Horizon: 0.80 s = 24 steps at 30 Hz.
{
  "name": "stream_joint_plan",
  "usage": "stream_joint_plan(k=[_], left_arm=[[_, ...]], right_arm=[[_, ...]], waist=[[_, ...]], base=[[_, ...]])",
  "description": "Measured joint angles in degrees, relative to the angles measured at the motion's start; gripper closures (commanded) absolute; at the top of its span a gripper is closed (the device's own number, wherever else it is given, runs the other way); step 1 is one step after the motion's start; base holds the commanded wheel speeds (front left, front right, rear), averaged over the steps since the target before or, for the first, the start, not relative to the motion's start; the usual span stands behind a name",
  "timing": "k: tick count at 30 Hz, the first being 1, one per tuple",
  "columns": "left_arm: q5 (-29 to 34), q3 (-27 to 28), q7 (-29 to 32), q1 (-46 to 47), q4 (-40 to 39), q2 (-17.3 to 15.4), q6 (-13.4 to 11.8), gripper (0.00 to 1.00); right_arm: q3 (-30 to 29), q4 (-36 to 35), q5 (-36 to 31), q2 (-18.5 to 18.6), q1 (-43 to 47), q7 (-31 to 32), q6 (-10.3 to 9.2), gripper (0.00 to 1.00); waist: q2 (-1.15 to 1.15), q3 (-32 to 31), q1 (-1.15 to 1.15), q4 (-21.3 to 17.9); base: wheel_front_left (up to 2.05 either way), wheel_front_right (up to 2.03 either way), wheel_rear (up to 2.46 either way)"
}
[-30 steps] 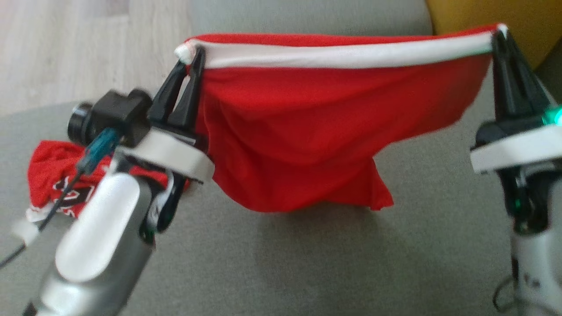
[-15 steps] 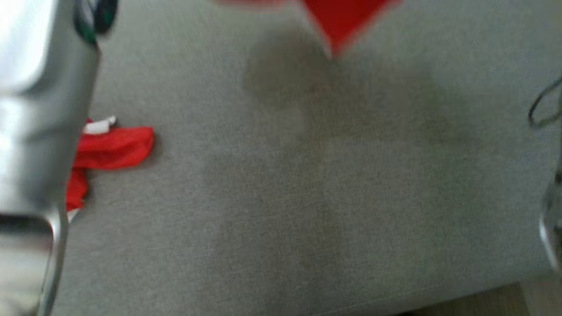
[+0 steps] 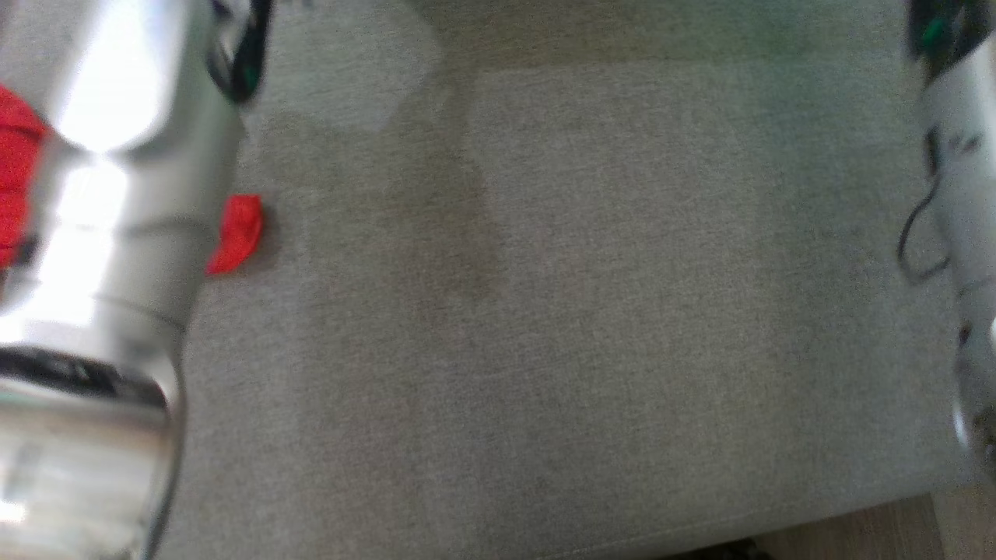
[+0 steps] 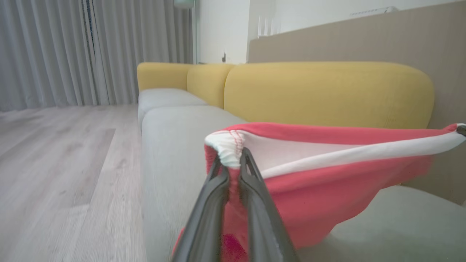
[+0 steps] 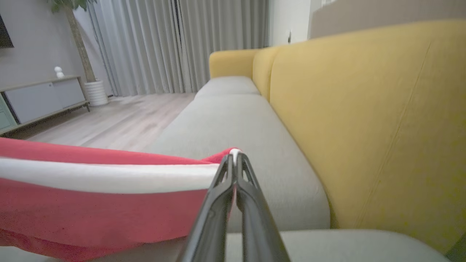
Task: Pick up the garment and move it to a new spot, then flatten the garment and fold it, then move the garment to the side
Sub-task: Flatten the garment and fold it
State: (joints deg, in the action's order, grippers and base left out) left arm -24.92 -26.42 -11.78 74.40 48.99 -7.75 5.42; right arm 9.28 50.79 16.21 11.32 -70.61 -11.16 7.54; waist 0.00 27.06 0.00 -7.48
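Around the grey sofa seat [image 3: 591, 311], curtains [image 4: 91, 51] and wood floor [image 4: 65, 163] lie off left, yellow backrest [image 4: 327, 94] right. Since a second ago the head camera has dipped from the stretched garment [image 4: 320, 193] down to the left forearm [image 3: 109, 233], a red cloth [image 3: 237, 233] peeking past it, then bare cushion. Wrist views bring the grip: left gripper [image 4: 233, 163] clamped on one end of the white waistband [image 4: 364, 153], right gripper [image 5: 235, 156] pinching the other, garment hanging above the seat.

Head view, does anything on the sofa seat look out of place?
Yes: a red cloth lies loose on the grey seat at the left, partly hidden behind the left forearm, apart from the held garment.
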Motion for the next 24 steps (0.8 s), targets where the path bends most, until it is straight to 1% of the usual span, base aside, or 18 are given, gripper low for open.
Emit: stream_joint_plan(k=[2,4,5,6,9,11,17,20,24], left_arm=[[-0.76,-0.83,-0.80,-2.98,1.81,0.48,0.56,1.00],[-1.08,-1.87,-1.12,-6.40,2.96,0.79,0.96,1.00],[-1.05,-3.65,-1.48,-9.76,3.49,0.78,1.31,1.00],[-1.07,-4.31,-1.51,-11.37,3.66,0.82,1.68,1.00],[-1.47,-6.36,-1.97,-15.96,3.49,0.85,1.74,1.00],[-1.97,-7.70,-1.97,-19.01,2.80,0.81,2.16,1.00],[-2.52,-12.51,-1.89,-27.22,-0.79,-0.26,2.16,1.00],[-2.85,-13.32,-1.78,-30.89,-2.91,-0.96,2.16,1.00],[-3.22,-14.40,-1.31,-35.48,-6.30,-1.94,2.02,1.00]], right_arm=[[2.16,2.20,2.30,0.08,2.75,0.48,-0.01,1.00],[5.63,3.63,3.81,0.51,5.69,1.77,-0.01,1.00],[9.21,4.21,5.54,1.62,8.34,3.39,0.00,1.00],[10.87,4.28,6.64,2.49,9.50,4.30,0.00,1.00],[15.22,4.04,10.53,5.69,12.59,7.55,0.00,1.00],[18.30,3.00,13.30,7.66,14.73,9.98,-0.01,1.00],[26.32,-2.56,22.28,13.93,21.52,17.48,0.00,1.00],[29.65,-5.86,26.18,17.00,24.31,20.63,0.00,1.00],[32.71,-9.75,30.58,20.28,27.56,23.70,0.00,1.00]], waist=[[0.00,-0.40,0.01,0.63],[0.00,-1.16,0.00,1.07],[0.00,-2.20,-0.01,1.45],[0.00,-2.78,0.00,1.64],[0.00,-4.73,-0.01,2.24],[0.00,-6.21,-0.01,2.58],[0.01,-10.81,-0.02,3.32],[0.01,-13.15,-0.02,3.42],[0.01,-16.32,-0.02,3.18]], base=[[0.00,0.00,0.00],[0.00,0.00,0.00],[0.00,0.00,0.00],[0.00,0.00,0.00],[0.00,0.00,0.00],[0.00,0.00,0.00],[0.00,0.00,0.00],[0.00,0.00,0.00],[0.00,0.00,0.00]])
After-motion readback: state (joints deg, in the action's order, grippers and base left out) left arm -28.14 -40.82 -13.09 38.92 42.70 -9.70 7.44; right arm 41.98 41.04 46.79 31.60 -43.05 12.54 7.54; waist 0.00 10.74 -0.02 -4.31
